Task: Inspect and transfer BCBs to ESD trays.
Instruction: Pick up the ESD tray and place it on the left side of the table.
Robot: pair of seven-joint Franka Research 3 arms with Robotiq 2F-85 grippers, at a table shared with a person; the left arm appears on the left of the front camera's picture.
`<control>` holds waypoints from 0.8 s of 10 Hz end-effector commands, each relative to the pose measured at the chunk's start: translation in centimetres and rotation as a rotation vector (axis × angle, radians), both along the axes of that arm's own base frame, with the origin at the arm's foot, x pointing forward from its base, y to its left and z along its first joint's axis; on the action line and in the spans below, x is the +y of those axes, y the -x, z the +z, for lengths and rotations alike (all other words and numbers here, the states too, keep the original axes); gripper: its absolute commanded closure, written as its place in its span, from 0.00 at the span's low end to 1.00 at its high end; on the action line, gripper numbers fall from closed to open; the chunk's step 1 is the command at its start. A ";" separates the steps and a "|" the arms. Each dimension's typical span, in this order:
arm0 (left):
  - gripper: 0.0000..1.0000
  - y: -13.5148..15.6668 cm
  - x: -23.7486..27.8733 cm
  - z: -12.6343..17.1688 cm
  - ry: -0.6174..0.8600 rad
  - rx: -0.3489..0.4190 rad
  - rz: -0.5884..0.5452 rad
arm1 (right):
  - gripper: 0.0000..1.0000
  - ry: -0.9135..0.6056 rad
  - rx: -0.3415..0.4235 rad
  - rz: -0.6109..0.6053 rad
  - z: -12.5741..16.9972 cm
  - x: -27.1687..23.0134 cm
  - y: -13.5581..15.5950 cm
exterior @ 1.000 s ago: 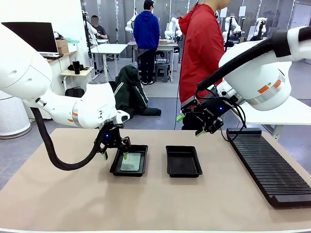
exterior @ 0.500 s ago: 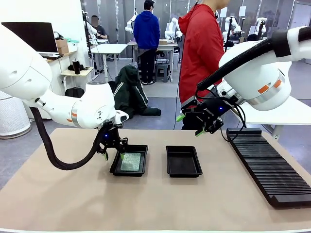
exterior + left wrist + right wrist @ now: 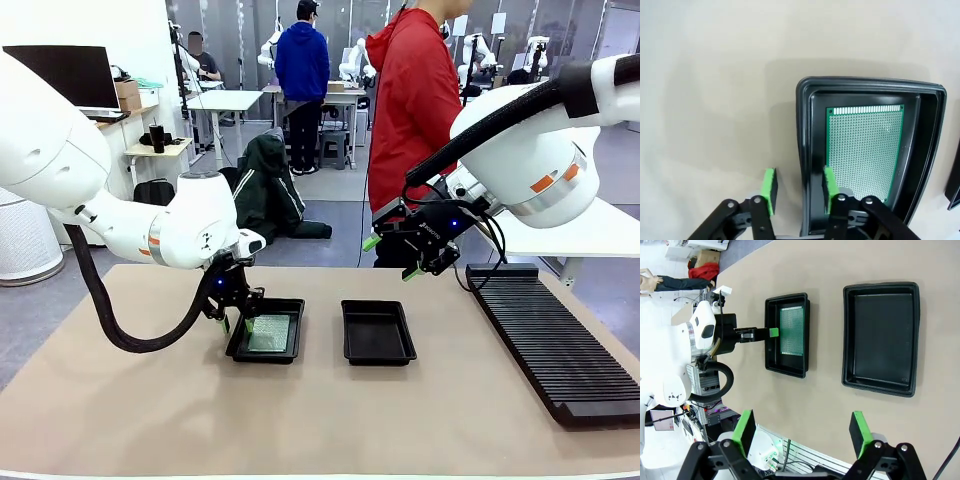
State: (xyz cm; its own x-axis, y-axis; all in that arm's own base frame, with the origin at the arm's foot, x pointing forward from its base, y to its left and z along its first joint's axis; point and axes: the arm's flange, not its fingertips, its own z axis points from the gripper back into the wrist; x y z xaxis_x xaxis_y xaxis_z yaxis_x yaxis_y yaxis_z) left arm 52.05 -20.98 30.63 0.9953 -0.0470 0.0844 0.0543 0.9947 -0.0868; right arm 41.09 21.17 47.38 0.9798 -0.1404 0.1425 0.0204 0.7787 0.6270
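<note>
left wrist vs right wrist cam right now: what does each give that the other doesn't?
Left wrist: a close view of the left gripper. Its pads straddle a long side wall of the loaded tray, one inside and one outside over the table, with a gap at the outer pad. The hole grid of the BCB is legible.
Right wrist: the right gripper is wide open above the table, and the second tray is empty.
Both: the loaded tray, with the BCB flat on its floor.

In the left wrist view the tray [image 3: 804, 145]'s near end runs off the bottom; my left claw [image 3: 798, 174] covers the board [image 3: 865, 150]'s near corner. I can't tell whether it grips the wall.
</note>
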 end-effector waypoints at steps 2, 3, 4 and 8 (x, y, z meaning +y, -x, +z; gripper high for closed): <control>0.94 0.0 -0.1 -0.2 0.011 -0.029 0.019 | 0.00 -0.001 0.000 -0.020 0.0 0.2 0.0; 0.71 0.0 0.0 -0.1 0.012 -0.029 0.021 | 0.00 -0.001 0.000 -0.020 0.0 0.2 0.0; 1.00 0.0 0.1 0.0 0.014 -0.027 0.020 | 0.00 -0.001 0.000 -0.020 0.0 0.2 0.0; 1.00 -0.1 0.3 -0.1 0.016 -0.017 0.017 | 0.00 -0.001 0.000 -0.020 0.0 0.2 0.0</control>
